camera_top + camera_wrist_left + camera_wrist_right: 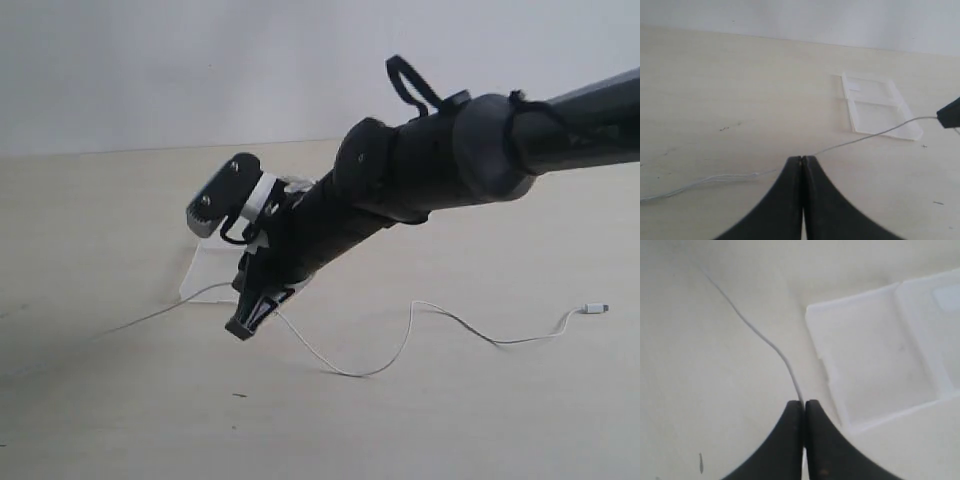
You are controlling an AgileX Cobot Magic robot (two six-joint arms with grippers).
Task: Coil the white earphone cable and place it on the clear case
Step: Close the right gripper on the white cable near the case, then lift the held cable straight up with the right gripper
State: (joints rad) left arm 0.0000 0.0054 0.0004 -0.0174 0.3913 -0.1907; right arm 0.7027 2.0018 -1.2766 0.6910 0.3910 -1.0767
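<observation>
The white earphone cable point(440, 310) lies in a loose wave across the pale table, its plug end point(597, 307) at the far right. My right gripper point(243, 325) has reached to the middle-left and is shut on the cable point(765, 342) just in front of the clear case point(205, 275). The case point(875, 375) lies flat and opened beside the right gripper point(803, 403). My left gripper point(802, 159) is shut on the cable point(865, 137) too, and the wire runs taut from it past the case point(875, 107) to the right gripper's tip point(951, 112). The earbuds are not visible.
The right arm point(470, 160) stretches across the upper right of the exterior view and hides part of the case. A pale wall point(200, 70) stands behind the table. Small dark specks point(724, 129) mark the tabletop.
</observation>
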